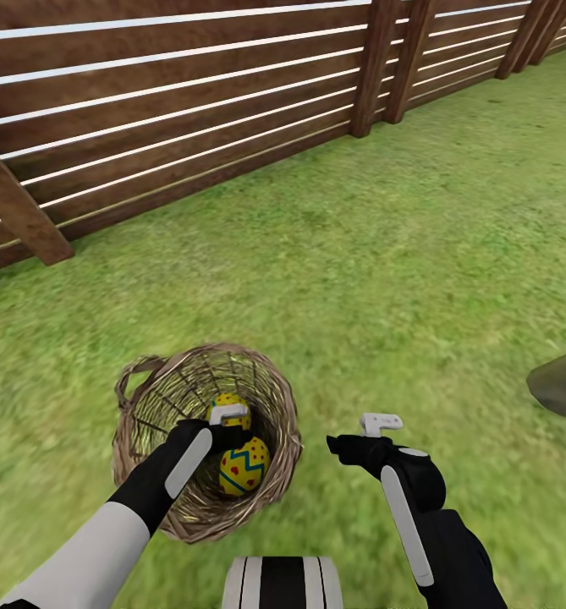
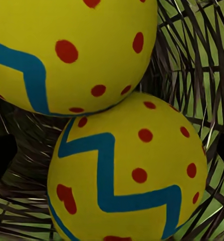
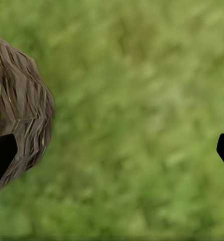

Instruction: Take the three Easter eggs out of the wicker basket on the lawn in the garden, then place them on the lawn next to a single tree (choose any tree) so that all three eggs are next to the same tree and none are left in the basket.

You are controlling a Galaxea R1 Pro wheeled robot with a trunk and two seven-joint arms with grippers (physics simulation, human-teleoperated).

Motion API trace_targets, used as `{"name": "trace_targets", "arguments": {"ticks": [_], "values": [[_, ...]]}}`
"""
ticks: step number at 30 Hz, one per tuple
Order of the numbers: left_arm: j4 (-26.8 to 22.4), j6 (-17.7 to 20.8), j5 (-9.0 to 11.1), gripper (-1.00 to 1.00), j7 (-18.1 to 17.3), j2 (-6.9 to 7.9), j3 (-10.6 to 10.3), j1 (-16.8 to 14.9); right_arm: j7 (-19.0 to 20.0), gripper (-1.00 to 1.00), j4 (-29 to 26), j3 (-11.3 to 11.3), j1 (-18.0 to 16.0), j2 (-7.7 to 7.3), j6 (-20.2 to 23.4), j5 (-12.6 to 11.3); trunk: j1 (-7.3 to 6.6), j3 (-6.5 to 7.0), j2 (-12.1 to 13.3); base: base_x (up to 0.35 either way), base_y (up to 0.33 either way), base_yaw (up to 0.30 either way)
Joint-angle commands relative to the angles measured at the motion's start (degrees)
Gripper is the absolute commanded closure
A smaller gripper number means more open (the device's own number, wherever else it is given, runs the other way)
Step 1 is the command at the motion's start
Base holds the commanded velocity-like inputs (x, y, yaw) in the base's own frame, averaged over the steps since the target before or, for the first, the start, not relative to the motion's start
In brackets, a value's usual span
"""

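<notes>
Eggs counted in the wicker basket (image 1: 139,440): two. Nearer Easter egg (image 1: 243,466) and farther Easter egg (image 1: 232,404) are seen touching in the left wrist view. One left gripper (image 1: 226,425) is lowered inside the basket at the eggs; its fingers are not clenched but spread apart. One right gripper (image 1: 356,440) is held above the lawn (image 1: 418,254) just beside the basket, fingers (image 3: 1,153) spread apart, nothing grasped. One grey object (image 1: 560,382) is cut by the frame edge at right. One slatted wooden fence (image 1: 189,101) bounds the grass beyond.
</notes>
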Motion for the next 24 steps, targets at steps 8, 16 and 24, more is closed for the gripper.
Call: {"name": "trace_targets", "arguments": {"ticks": [8, 16, 24], "values": [[-0.1, 1.0, 0.7, -1.0, 0.5, -0.08, -0.2, 0.0, -0.6, -1.0, -0.1, 0.0, 0.0, 0.0, 0.2, -0.6, -0.01, -0.04, 0.0, 0.0, 0.0, 0.0], [-0.3, 3.2, 0.8, -1.0, 0.6, -0.13, -0.2, -0.1, -0.6, -1.0, -0.1, 0.0, 0.0, 0.0, 0.2, -0.6, -0.01, -0.04, 0.0, 0.0, 0.0, 0.0], [-0.2, 4.3, 0.9, -1.0, 0.6, -0.18, -0.2, -0.1, -0.6, -1.0, -0.1, 0.0, 0.0, 0.0, 0.2, -0.6, -0.01, -0.04, 0.0, 0.0, 0.0, 0.0]]}}
